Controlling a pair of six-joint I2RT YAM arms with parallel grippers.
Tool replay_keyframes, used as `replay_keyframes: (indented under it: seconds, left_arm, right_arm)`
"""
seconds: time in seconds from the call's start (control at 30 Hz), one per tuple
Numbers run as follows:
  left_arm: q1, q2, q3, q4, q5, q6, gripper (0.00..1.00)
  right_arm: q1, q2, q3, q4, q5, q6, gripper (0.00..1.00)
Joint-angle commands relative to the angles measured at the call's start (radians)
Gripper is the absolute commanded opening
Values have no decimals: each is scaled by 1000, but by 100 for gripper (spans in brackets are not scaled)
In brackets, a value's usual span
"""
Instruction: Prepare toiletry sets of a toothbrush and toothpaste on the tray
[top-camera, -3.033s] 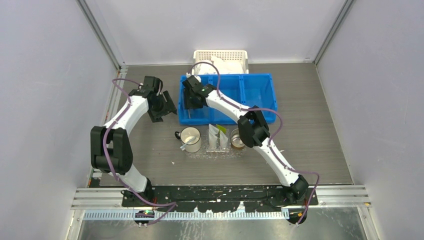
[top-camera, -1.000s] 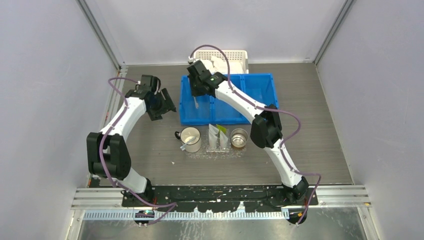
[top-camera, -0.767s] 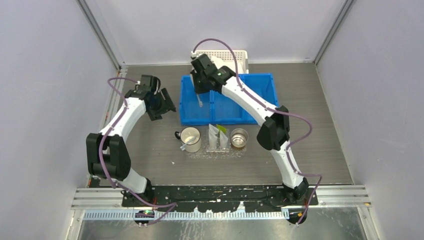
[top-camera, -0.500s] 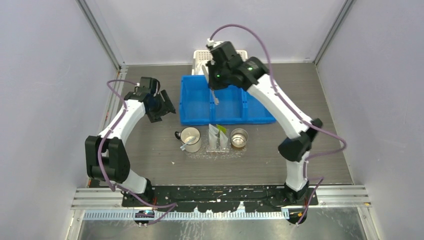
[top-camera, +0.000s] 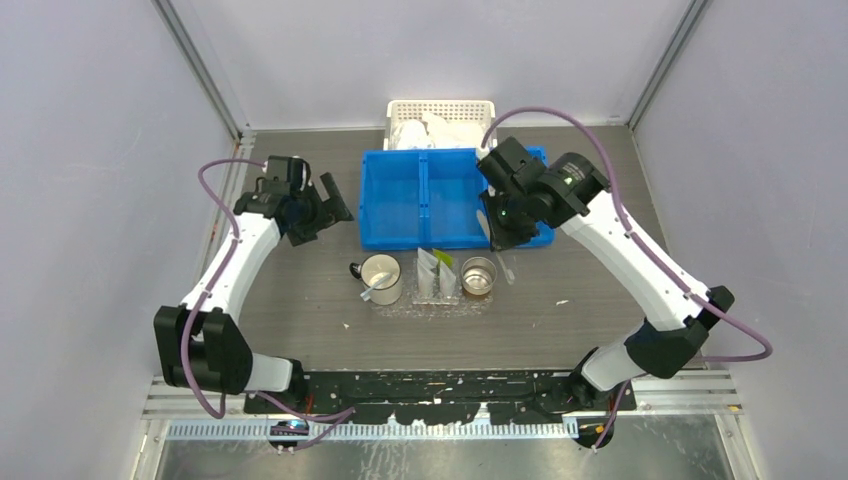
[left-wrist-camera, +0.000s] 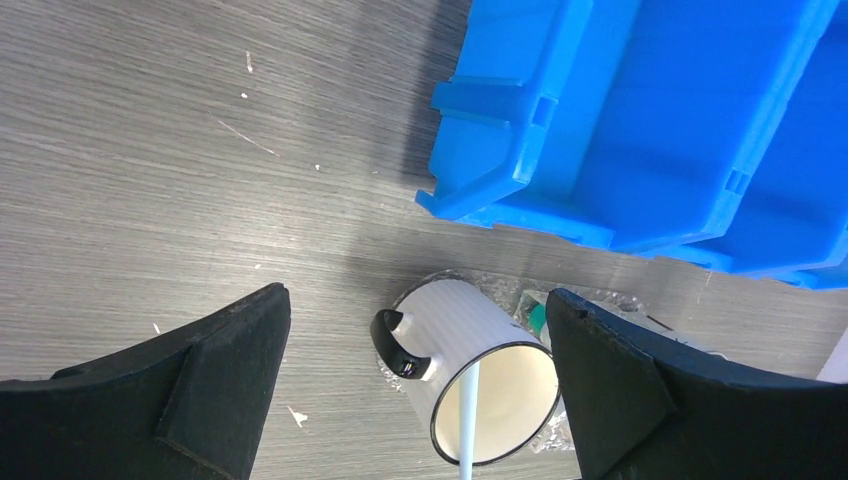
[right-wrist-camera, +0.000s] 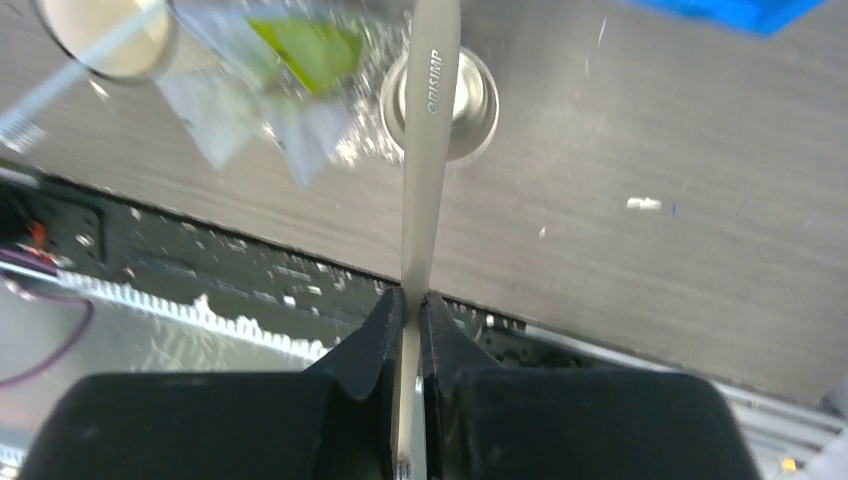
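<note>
While hovering left tool (left-wrist-camera: 417, 298) spread wide over bare table beside blue bin (left-wrist-camera: 650, 120), clamps right tool (right-wrist-camera: 410, 300) on toothbrush (right-wrist-camera: 430, 150), above steel cup (right-wrist-camera: 478, 100) on clear tray (top-camera: 430, 308), middle of bench (top-camera: 620, 270), toward near edge.

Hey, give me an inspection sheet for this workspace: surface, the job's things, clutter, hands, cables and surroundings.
Surface: grey wood-grain table, a few white specks.
Job's things: clear tray carries a white mug with one toothbrush in it, toothpaste and a steel cup; second toothbrush is in the right hand.
Clutter: blue bin, white basket behind it.
Hands: left hand open, holding nothing, beside the bin; right hand shut on the second toothbrush near the steel cup.
Cables: purple cable looped along each arm.
Surroundings: pale walls on three sides, metal rail at the near edge.
</note>
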Motion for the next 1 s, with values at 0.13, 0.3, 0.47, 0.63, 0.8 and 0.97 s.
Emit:
replay_keyframes:
  seconds: [0.13,0.3,0.47,0.63,0.8,0.97]
  left_arm:
    - [10,-62,-8,-4,4,20,100]
    - [10,-75,-21,-2,6,21,100]
    - [12,-77,-26,1,4,24,100]
    - [15,-76,-30,4,7,25,100]
    - [19,-76,-31,3,8,30,100]
    - [31,-77,-31,0,7,38,100]
  right_arm:
    - [1,-27,-149,-145,-113,35,7]
    - [3,-26,-204,-140,-171,31,7]
    - [10,2,-273,-101,-220,10,7]
    - [10,54,-306,-57,-242,-18,7]
    - [8,135,-292,-36,-247,-54,7]
    - [0,201,-280,-13,-258,-80,7]
